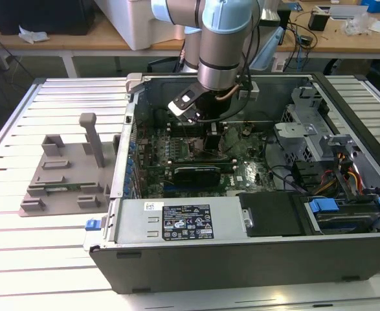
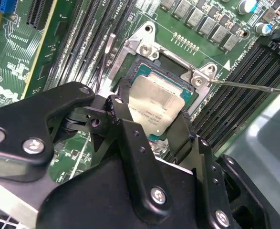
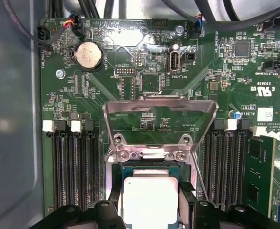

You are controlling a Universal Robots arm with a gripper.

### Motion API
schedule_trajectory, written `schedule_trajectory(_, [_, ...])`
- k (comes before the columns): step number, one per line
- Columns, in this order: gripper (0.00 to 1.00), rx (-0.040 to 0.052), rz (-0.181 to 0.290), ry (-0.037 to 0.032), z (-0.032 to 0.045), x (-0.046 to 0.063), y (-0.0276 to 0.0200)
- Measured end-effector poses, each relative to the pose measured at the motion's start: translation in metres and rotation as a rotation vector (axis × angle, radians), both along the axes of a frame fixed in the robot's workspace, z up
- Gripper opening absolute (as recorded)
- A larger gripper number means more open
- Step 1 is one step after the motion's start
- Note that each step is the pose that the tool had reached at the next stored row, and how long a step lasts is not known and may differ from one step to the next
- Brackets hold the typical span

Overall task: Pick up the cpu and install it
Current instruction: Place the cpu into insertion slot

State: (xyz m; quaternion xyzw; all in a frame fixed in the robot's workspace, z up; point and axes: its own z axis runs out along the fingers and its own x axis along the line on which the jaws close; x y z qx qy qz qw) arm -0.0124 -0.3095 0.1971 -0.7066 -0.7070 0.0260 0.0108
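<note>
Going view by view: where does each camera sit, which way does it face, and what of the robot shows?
Exterior view: off the arm, raised beside the table, looking down into the open computer case; the arm and hand show.
First wrist view: on the arm, facing straight down on the motherboard; the hand shows.
Second wrist view: on the arm, looking slantwise past the hand.
Shared: both wrist views show the cpu at the socket.

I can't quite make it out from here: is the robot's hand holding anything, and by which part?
The hand holds the cpu by two opposite edges, right over the open socket.
</note>
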Motion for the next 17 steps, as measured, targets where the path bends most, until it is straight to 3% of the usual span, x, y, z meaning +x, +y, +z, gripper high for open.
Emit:
schedule_trajectory(9, [0.55,0.0003,0.000,-0.0001,-0.0023,-0.0002,-0.0002])
schedule_trajectory(17, [0.55,0.0002,0.000,-0.0009,0.0011,-0.0002,-0.0020])
